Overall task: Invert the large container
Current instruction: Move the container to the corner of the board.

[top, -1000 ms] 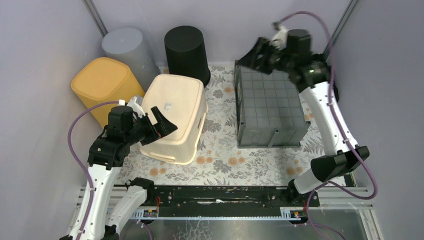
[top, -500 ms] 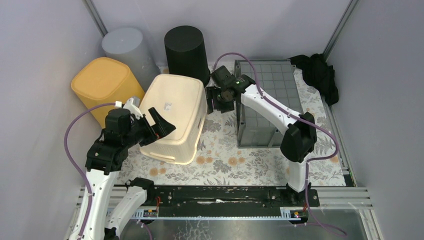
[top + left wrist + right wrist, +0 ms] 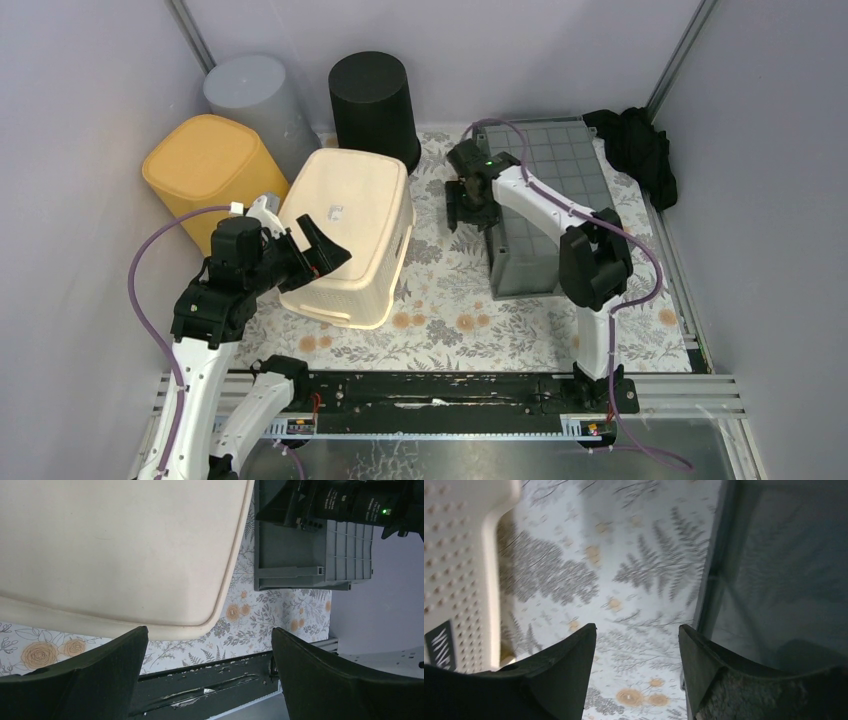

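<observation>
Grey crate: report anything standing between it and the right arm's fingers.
Nothing visible does. The right gripper hangs open at the grey crate's left wall. The wrist view shows only floral cloth between its fingers, with the wall right beside one finger. The cream basket stands off to the other side.
</observation>
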### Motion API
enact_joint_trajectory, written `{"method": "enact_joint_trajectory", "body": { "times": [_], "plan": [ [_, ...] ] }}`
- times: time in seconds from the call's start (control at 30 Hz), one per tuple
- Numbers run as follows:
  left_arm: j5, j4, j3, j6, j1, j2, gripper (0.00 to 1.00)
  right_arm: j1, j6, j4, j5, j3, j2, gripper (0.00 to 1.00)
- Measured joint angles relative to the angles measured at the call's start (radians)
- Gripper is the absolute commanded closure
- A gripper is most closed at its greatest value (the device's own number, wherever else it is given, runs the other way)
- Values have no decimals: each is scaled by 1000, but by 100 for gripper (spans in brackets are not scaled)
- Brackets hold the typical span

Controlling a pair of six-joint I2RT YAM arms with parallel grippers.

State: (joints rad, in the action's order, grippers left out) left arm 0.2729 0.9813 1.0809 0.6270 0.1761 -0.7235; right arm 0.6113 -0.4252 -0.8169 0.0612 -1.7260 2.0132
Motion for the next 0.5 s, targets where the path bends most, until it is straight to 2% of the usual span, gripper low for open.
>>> {"method": "enact_joint_trajectory", "body": {
  "times": [0.3, 0.5],
  "plan": [
    [0, 0, 0, 0, 0, 0, 0, -205, 41, 56, -8, 82, -12, 31],
    [0, 0, 3, 0, 0, -5, 0, -300, 49, 70, -29, 90, -16, 31]
  ]
}}
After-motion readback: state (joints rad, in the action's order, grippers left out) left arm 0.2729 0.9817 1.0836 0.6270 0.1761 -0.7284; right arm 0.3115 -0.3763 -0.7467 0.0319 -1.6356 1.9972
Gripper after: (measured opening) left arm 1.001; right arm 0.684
